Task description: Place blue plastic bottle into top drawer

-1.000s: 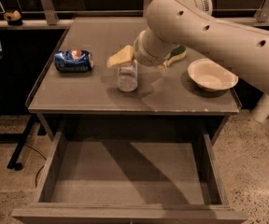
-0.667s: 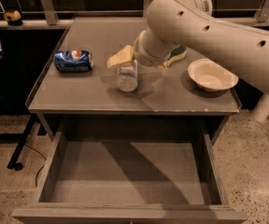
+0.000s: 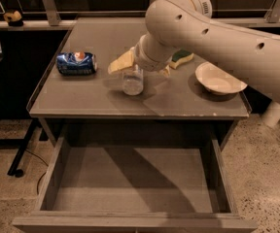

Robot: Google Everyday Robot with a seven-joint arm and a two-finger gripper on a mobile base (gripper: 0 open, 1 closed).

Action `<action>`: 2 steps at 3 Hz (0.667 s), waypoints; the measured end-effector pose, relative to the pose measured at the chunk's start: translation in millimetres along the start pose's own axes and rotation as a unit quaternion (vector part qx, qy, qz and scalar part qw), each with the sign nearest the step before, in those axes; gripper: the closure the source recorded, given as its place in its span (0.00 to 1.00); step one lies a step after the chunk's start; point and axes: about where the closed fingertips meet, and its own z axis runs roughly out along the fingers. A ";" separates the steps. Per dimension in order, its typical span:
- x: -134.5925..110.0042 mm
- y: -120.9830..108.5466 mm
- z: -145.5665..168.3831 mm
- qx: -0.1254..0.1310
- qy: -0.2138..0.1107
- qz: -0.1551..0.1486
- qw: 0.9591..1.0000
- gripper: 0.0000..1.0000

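Your gripper (image 3: 144, 68) is hanging low over the grey table (image 3: 179, 103), its fingers (image 3: 120, 62) spreading wide on either side of the blue plastic bottle (image 3: 132, 81). The bottle's lying on the tabletop, not in the top drawer (image 3: 130, 178) yet. The drawer is sitting open at the table's 6 o'clock. A soda can (image 3: 77, 63) is lying at the bottle's 9 and a bowl (image 3: 219, 79) is sitting at its 3.

One each: bottle (image 3: 132, 82) by pincer (image 3: 142, 69), can (image 3: 77, 63), bowl (image 3: 219, 78), sponge (image 3: 182, 57), drawer (image 3: 130, 188), table (image 3: 94, 97)

Lab-like room: speckled floor (image 3: 269, 178), metal struts (image 3: 48, 5), tool (image 3: 141, 72) above grey table (image 3: 81, 97).
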 end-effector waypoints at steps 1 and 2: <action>4.2 3.2 9.7 0.002 0.011 -0.001 1.000 0.00; 4.2 3.2 9.7 0.002 0.011 -0.001 1.000 0.19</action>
